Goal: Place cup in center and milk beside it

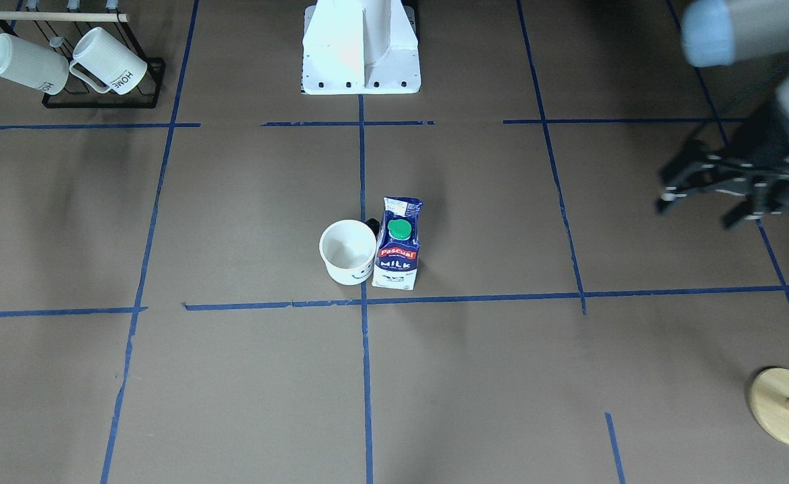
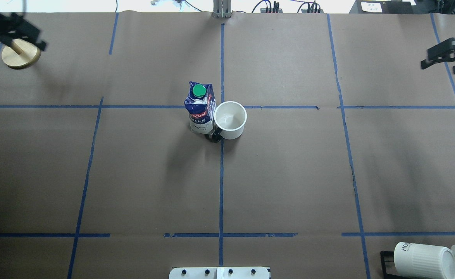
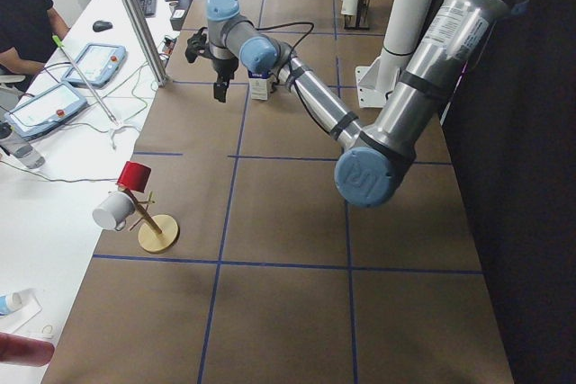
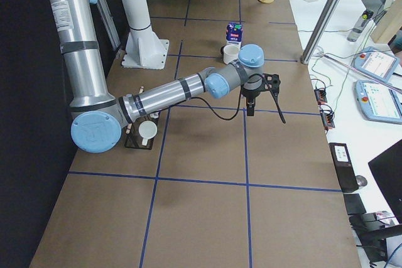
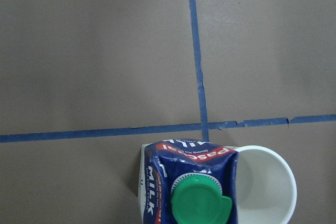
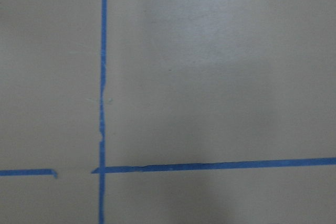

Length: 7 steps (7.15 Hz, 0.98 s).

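The cup (image 1: 347, 252), a white mug with a smiley face and a dark handle, stands upright by the tape cross at the center (image 1: 364, 302). It also shows in the overhead view (image 2: 230, 118). The milk (image 1: 398, 242), a blue and white carton with a green cap, stands upright right beside it, touching or nearly so (image 2: 201, 108) (image 5: 191, 187). My left gripper (image 1: 697, 208) is open and empty, raised far off to the side (image 2: 18, 33). My right gripper (image 2: 440, 66) is open and empty, far off at the other side (image 4: 264, 112).
A black rack with ribbed white "HOME" mugs (image 1: 72, 64) stands near the robot's right corner (image 2: 421, 259). A wooden peg stand (image 1: 787, 407) sits at the far left corner (image 2: 20, 56) and holds a red and a white cup (image 3: 126, 195). The robot base (image 1: 361, 47) is at the table edge.
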Each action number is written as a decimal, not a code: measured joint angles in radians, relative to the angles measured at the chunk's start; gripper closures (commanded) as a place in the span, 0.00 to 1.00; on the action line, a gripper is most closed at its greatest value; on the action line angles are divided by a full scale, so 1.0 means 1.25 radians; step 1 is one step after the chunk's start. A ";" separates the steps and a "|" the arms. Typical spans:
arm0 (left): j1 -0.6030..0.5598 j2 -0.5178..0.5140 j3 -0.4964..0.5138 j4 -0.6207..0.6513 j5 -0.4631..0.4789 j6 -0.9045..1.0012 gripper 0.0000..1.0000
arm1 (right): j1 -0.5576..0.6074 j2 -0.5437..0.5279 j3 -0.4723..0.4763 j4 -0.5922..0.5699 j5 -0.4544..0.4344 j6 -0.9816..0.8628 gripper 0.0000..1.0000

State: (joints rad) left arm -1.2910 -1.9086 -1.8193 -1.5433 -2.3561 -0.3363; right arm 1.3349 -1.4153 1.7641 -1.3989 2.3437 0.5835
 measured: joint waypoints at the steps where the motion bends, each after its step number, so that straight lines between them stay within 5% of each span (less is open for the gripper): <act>1: -0.071 0.042 0.044 0.004 -0.007 0.149 0.00 | 0.054 -0.008 -0.002 -0.073 0.006 -0.131 0.00; 4: -0.236 0.067 0.236 0.089 -0.007 0.487 0.00 | 0.197 -0.002 -0.045 -0.327 0.013 -0.530 0.00; 7: -0.273 0.068 0.277 0.160 -0.010 0.494 0.00 | 0.221 -0.006 -0.097 -0.370 0.038 -0.599 0.00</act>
State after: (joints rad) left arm -1.6321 -1.8232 -1.4732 -1.3434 -2.3686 0.2813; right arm 1.6109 -1.4228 1.6425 -1.8615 2.3911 -0.1647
